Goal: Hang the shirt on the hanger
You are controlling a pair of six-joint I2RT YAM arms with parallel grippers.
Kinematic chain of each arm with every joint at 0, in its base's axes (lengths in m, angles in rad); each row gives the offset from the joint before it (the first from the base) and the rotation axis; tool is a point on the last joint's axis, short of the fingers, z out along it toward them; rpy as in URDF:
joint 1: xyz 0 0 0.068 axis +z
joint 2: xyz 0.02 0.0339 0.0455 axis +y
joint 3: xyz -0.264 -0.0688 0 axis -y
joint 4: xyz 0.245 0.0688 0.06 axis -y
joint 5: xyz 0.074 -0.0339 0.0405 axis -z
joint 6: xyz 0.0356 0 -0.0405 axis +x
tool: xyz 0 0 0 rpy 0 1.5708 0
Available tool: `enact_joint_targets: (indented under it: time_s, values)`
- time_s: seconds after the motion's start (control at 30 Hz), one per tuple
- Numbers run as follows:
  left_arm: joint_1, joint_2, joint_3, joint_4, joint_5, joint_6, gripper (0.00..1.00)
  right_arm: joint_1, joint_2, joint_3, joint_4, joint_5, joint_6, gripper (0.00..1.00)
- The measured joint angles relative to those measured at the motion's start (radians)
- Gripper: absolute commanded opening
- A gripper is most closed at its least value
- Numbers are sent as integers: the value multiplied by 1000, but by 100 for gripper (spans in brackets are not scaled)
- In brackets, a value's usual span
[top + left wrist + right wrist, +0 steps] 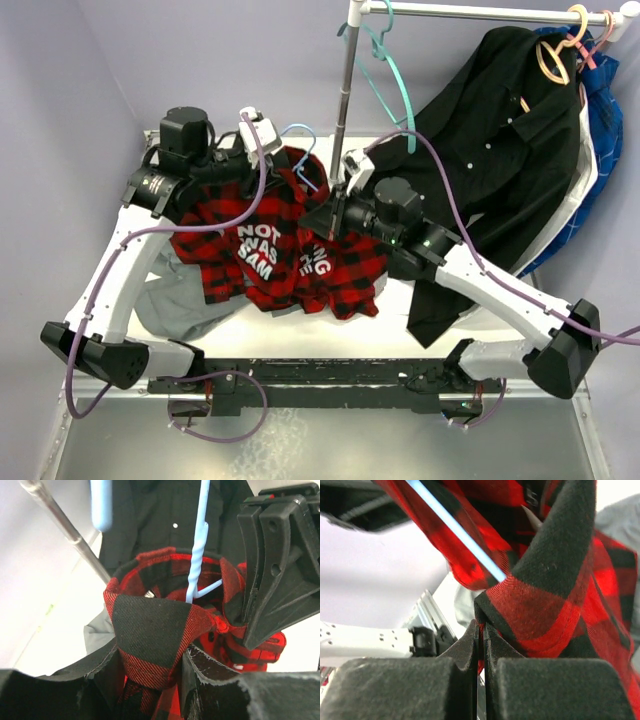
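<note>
The red-and-black plaid shirt (300, 240) with white letters hangs bunched between both grippers above the table. In the left wrist view my left gripper (150, 656) is shut on a thick fold of the shirt's collar (150, 625). The pale blue hanger (197, 555) rises out of the collar opening, and its hook (300, 135) shows above the shirt from the top. My right gripper (481, 625) is shut on a thin edge of the shirt (545, 605), with the hanger's bar (455, 530) slanting above it. From the top, the right gripper (322, 215) sits just right of the left gripper (290, 170).
A grey shirt (175, 300) lies on the table under the left arm. The rack pole (345, 100) stands behind the shirt. On the rail hang a teal hanger (390, 70), a black button-up shirt (490, 120) on a tan hanger (555, 55), and a blue garment (605, 110).
</note>
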Motion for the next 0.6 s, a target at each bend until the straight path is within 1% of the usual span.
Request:
enact_joint_targets:
  time_s: [0.03, 0.07, 0.1, 0.17, 0.2, 0.23, 0.27, 0.3, 0.5, 0.6]
  values:
    - [0, 0, -14, -10, 7, 8, 0, 0, -13, -42, -3, 0, 0, 1]
    - [0, 0, -25, -17, 16, 13, 0, 0, -31, -79, -5, 1, 0, 6]
    - [0, 0, -32, -20, 24, 21, 0, 0, -48, -100, -9, 1, -1, 16]
    - [0, -1, -47, -23, 44, 40, 0, 0, -88, -124, -11, 3, -7, 31]
    - [0, -1, -53, -26, 52, 53, 0, 0, -108, -127, -14, 5, -11, 42]
    - [0, -1, -60, -29, 60, 64, 0, 0, -138, -127, -14, 8, -27, 56]
    - [0, -1, -65, -32, 66, 79, 0, 0, -151, -127, -14, 9, -26, 88]
    - [0, -1, -69, -40, 73, 92, 0, 0, -171, -127, -15, 9, -36, 99]
    - [0, -1, -102, -95, 122, 177, 0, 0, -296, -141, -29, 18, -103, 100]
    - [0, -1, -117, -113, 144, 214, 0, 0, -394, -158, -77, 27, -199, 99]
